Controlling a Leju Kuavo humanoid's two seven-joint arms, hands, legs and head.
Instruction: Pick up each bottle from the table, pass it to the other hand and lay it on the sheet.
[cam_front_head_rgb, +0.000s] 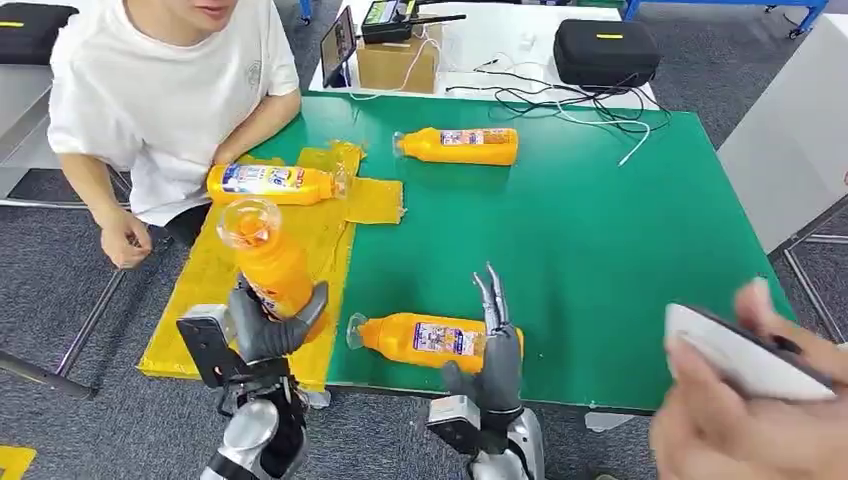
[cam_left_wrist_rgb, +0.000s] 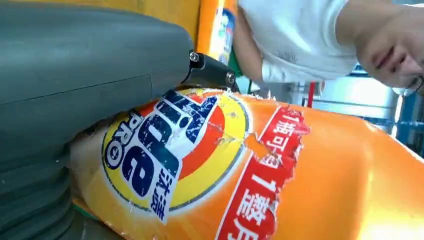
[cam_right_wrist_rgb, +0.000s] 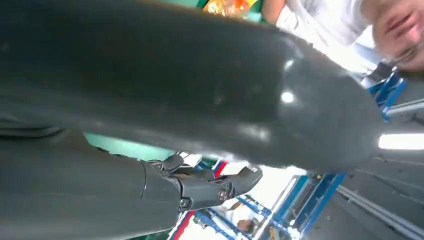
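While the bottle (cam_front_head_rgb: 268, 262) stood upright in the left hand (cam_front_head_rgb: 262, 328), gripped above the yellow sheet (cam_front_head_rgb: 205, 290), the right hand (cam_front_head_rgb: 495, 350) hovered open and empty beside it; tipping it gently sideways should land it flat.

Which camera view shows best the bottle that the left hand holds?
The head view: the held bottle shows whole and upright in the left hand, above the yellow sheet. The left wrist view shows its label close up. The right wrist view shows nothing clear of it.
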